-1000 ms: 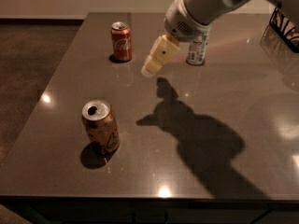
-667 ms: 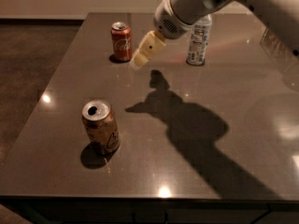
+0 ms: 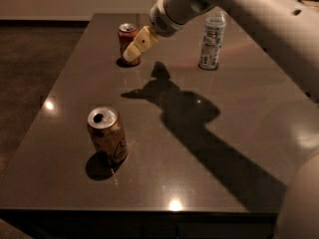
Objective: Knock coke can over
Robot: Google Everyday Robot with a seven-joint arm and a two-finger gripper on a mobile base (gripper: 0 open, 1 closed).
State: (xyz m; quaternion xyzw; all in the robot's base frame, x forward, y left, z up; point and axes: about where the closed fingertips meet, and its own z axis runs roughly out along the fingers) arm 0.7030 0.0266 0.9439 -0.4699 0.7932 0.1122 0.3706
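The coke can (image 3: 126, 38), small and red with a silver top, stands upright at the far left of the dark table (image 3: 164, 148). My gripper (image 3: 133, 51) reaches down from the upper right on the white arm. Its yellowish fingertips sit right in front of the can's lower right side, overlapping it in view. I cannot tell whether they touch the can.
A gold-orange can (image 3: 106, 134) stands upright at the near left. A clear plastic bottle (image 3: 211, 40) with a white cap stands at the far middle, right of the arm. The arm's shadow falls across the table's middle. The table's edges lie left and in front.
The gripper has moved left and farther back, from beside the bottle to where it overlaps the coke can in view. The cans and bottle stand as before.
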